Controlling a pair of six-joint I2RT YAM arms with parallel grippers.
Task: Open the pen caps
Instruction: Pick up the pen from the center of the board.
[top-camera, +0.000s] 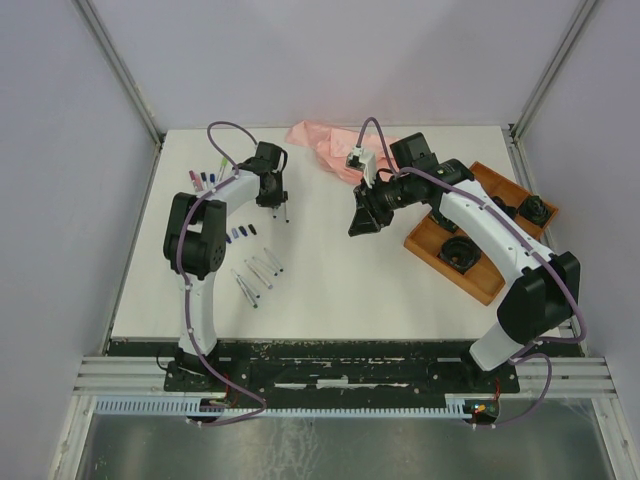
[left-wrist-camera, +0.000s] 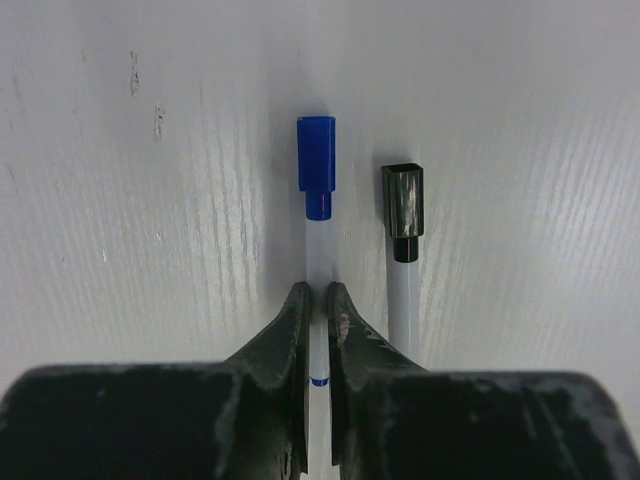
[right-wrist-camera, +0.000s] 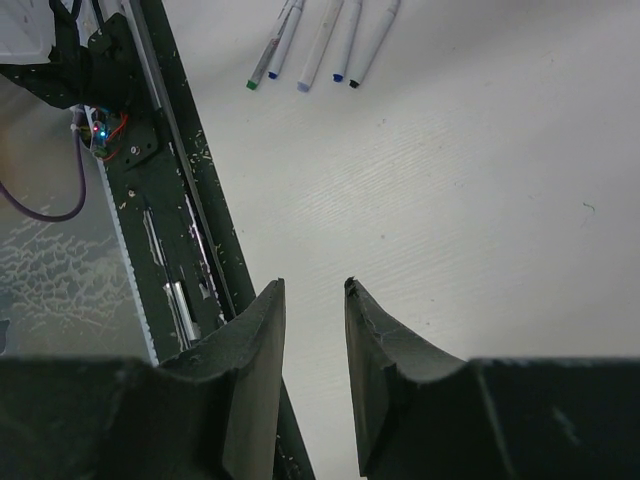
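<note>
Grasp step of uncapping: left pincer (left-wrist-camera: 318, 300) closed on the white barrel (left-wrist-camera: 318, 250) just behind the blue cap (left-wrist-camera: 316, 152), not yet off, pen lying flat on the table (left-wrist-camera: 150, 250). Just beside it, a black cap (left-wrist-camera: 402, 200) on its own pen, untouched. Right pincer (right-wrist-camera: 312, 290) parted, empty, above the table. Next, probably: bring the right pincer over, pinch the blue cap, pull straight along the barrel.

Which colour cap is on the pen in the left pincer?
The cap is blue; left wrist view.
</note>
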